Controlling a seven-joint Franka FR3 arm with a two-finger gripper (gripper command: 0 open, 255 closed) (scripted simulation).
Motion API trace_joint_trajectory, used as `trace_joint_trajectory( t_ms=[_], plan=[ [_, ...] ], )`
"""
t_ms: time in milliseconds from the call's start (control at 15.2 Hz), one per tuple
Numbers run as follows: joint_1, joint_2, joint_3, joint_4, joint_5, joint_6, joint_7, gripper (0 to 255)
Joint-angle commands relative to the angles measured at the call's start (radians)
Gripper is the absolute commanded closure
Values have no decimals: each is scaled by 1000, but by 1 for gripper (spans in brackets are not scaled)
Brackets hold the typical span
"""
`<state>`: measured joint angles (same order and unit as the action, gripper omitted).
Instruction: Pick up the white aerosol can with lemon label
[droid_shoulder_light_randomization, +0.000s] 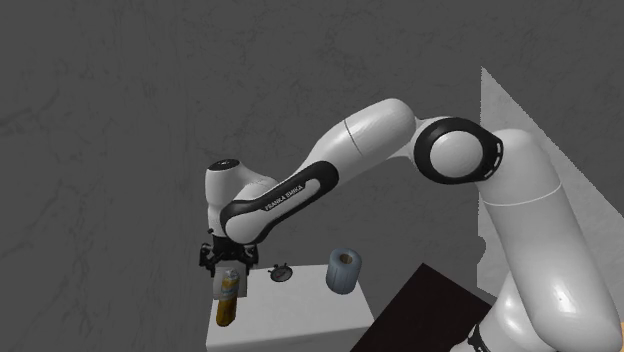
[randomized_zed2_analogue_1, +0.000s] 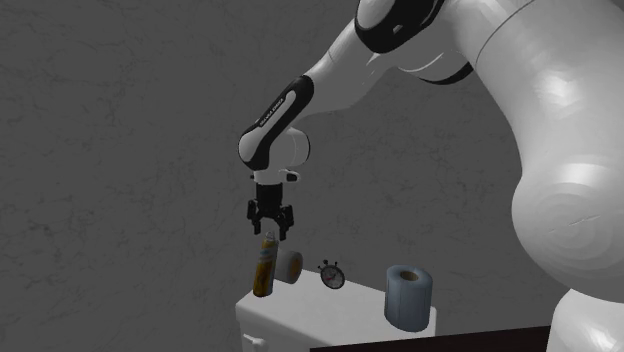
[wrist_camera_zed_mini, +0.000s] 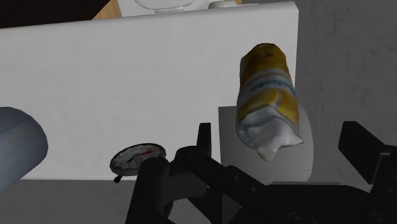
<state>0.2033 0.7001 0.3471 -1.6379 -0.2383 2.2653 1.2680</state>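
Aerosol can (randomized_zed2_analogue_1: 263, 270) stands on the white top (droid_shoulder_light_randomization: 300, 310), close to the corner at the second exterior view's left, leaning a bit in that view; could be camera roll, can't tell. Gripper (randomized_zed2_analogue_1: 270, 226) hangs right above it with the claw spread wide. In the wrist view the can's tapered tip sits between the two fingers (wrist_camera_zed_mini: 203, 137) with clear gaps on both sides, so nothing is held. Look: white upper end narrowing to a small nozzle, yellow body, pale band across it with bluish lettering too small to read; no lemon picture can be made out. Handling, as a guess: light, stiff thin shell, smooth round wall, so probably slippery under the pads. It's tall and narrow and near the edge, so a sideways nudge could tip it off. Best hold looks like the straight yellow body below the shoulder, not the tapered tip, where the fingers would slide off. Also on the top: a small dial timer (randomized_zed2_analogue_1: 332, 274) and a pale roll (randomized_zed2_analogue_1: 408, 296), both apart from the can.
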Motion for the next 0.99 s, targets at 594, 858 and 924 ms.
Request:
trace_joint_trajectory(
  t_ms=[594,858,924],
  plan=[
    [6,33,-9,3,-10,29,4,255],
    [6,34,-10,4,-10,29,4,255],
    [6,33,-9,4,-10,29,4,255]
  ],
)
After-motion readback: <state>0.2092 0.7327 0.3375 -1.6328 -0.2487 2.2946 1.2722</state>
